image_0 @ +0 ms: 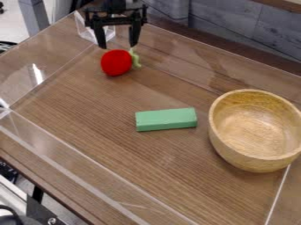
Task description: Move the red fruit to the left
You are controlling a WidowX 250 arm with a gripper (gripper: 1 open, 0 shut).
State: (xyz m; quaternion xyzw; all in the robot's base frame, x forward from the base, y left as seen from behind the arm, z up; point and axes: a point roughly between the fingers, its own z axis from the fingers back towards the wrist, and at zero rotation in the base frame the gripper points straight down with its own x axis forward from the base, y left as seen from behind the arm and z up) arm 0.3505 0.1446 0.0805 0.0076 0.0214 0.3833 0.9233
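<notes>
Red fruit lies beneath the raised, spread, downward-pointing claw.
</notes>
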